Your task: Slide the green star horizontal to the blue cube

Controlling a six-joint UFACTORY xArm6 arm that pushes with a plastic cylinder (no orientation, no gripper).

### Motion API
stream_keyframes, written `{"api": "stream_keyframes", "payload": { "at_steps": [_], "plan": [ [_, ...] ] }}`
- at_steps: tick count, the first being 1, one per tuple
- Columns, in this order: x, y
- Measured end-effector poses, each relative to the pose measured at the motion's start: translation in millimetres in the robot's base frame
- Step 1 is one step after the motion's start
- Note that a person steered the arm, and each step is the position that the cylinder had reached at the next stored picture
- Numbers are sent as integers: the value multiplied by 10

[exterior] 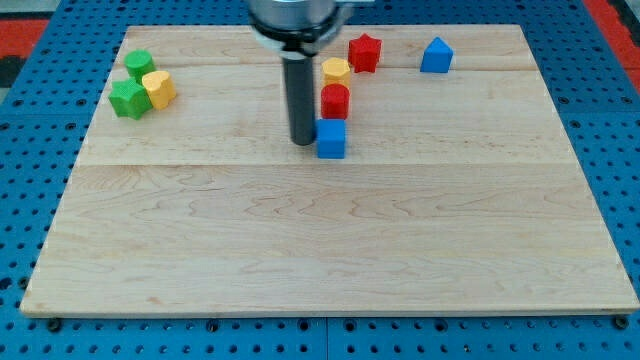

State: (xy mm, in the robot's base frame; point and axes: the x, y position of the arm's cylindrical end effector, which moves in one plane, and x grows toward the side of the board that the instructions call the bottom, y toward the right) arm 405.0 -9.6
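Note:
The green star [128,98] lies at the view's upper left, touching a yellow block [159,88] on its right, with a green round block [139,65] just above. The blue cube [331,138] sits near the board's upper middle. My tip [302,140] rests on the board right at the blue cube's left side, far to the right of the green star. The rod rises straight up from there to the arm at the view's top.
A red cylinder [335,101] stands just above the blue cube, a yellow block [337,71] above that, a red star [365,52] to its upper right. A blue house-shaped block [436,55] lies at the upper right. The wooden board [330,240] ends in blue pegboard all round.

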Motion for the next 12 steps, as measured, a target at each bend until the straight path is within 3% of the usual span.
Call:
{"api": "stream_keyframes", "payload": {
  "at_steps": [1, 2, 4, 5, 6, 8, 9, 10, 11, 12],
  "plan": [
    [0, 124],
    [5, -564],
    [-1456, -1164],
    [-1994, -2214],
    [-1914, -2949],
    [-797, -2288],
    [-334, -2222],
    [-227, -2057],
    [-287, -2476],
    [-52, -2912]
  ]
}}
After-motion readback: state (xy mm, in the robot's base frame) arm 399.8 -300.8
